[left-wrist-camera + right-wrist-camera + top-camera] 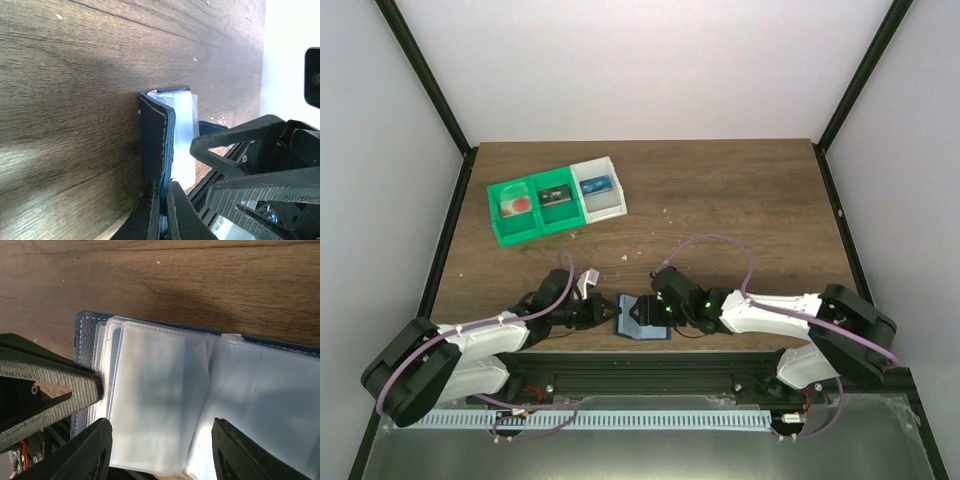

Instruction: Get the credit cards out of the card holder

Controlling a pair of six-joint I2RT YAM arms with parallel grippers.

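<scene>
Between the two grippers, at the near edge of the wood-grain table (750,200), sits the card holder (638,322). Top view: the left gripper (604,311) meets it on one side and the right gripper (658,312) on the other. A green-and-white three-compartment tray (516,238) lies well apart, ahead and to the left of both. From this height the holder is only a blue patch, and neither grip can be read.

Left wrist view: the left gripper's fingers (177,210) are pinched together on the lower edge of the holder's dark blue cover. The cover is grained like leather, with pale stitching along its rim, and stands on edge ahead of the fingers. Just beside it rise clear plastic sleeves (183,125). The right gripper's black, ribbed fingers reach in from the right of this view.

Right wrist view: the sleeves fan open like pages, glossy and translucent, with rounded corners and welded seams. The right gripper's jaws stand apart, one on either side of a sleeve leaf. Whether they touch it cannot be told. The left gripper's ribbed finger lies against the cover's edge to the left. The sleeves are too cloudy to show whether credit cards lie inside them.
</scene>
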